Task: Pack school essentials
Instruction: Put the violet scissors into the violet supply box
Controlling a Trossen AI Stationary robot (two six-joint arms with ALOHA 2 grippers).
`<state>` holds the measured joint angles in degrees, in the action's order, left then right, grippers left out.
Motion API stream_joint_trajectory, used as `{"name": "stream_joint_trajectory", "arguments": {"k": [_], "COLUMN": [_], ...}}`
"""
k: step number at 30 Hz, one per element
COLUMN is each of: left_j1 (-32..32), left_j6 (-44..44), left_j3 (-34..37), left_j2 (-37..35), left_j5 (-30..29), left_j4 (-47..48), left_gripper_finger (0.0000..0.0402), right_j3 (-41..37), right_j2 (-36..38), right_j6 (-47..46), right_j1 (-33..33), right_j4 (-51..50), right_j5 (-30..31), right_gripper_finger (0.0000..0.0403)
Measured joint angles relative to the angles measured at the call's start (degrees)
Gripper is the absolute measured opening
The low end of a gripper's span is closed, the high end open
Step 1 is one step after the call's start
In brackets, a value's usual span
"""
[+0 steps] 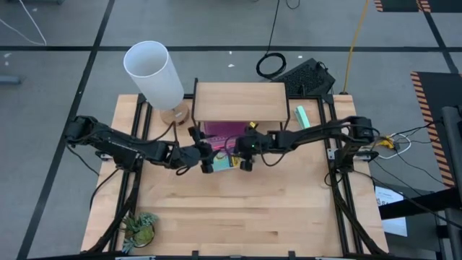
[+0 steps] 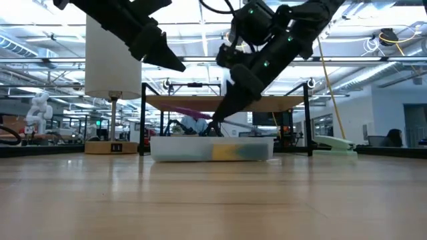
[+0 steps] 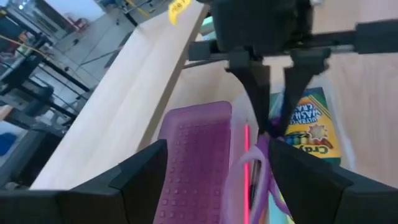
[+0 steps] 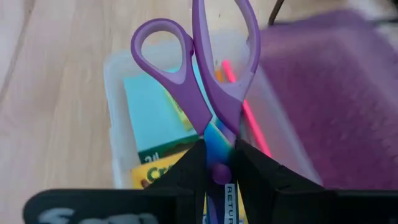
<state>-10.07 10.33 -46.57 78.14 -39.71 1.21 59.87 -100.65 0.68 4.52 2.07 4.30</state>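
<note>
A clear plastic box [image 4: 118, 81] stands at mid-table in front of the wooden shelf, its purple lid [image 3: 196, 155] lying open beside it. Inside lie the yellow-green crayon box [image 3: 311, 124], the light-blue note pad [image 4: 152, 112] and the thin pink stick [image 4: 245, 115]. My right gripper [image 1: 240, 160] slants down over the box, shut on the purple-and-blue-handled scissors [image 4: 208, 81]. My left gripper [image 1: 204, 160] hangs open just left of the box, raised above it in the low view [image 2: 157, 50], holding nothing. My right gripper pinches the scissors at the pivot [image 4: 217, 152], where the blue meets the purple handles, between its two fingers [image 4: 189, 171]. The fingers slant down from the table's right and lie along the scissors. The handle loops [image 3: 258, 168] point left toward my left gripper, above the box.
A white lamp [image 1: 155, 72] stands at the far left beside the wooden shelf [image 1: 240, 101]. A mint-green block [image 1: 302, 115] lies right of the shelf. A green succulent plant [image 1: 141, 230] sits at the near left corner. The table's near half [image 1: 245, 217] is bare wood.
</note>
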Motion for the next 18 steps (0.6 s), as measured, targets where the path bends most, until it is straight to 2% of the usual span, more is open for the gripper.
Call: {"name": "stream_joint_trajectory", "arguments": {"k": [7, 18], "left_j1": [0.35, -0.70], "left_j6": [-2.71, -7.57], "left_j3": [0.00, 0.00], "left_j2": [-0.15, -0.15], "left_j5": [0.18, 0.29], "left_j4": [0.11, 0.40], "left_gripper_finger": [0.0282, 0.0282], "right_j3": [-0.02, -0.04], "right_j2": [-3.20, -3.45], "right_j6": [-3.33, -6.26], "right_j1": [-0.07, -0.09], "right_j4": [0.25, 3.52], "right_j5": [0.06, 0.06], "right_gripper_finger": [0.0066, 0.0066]}}
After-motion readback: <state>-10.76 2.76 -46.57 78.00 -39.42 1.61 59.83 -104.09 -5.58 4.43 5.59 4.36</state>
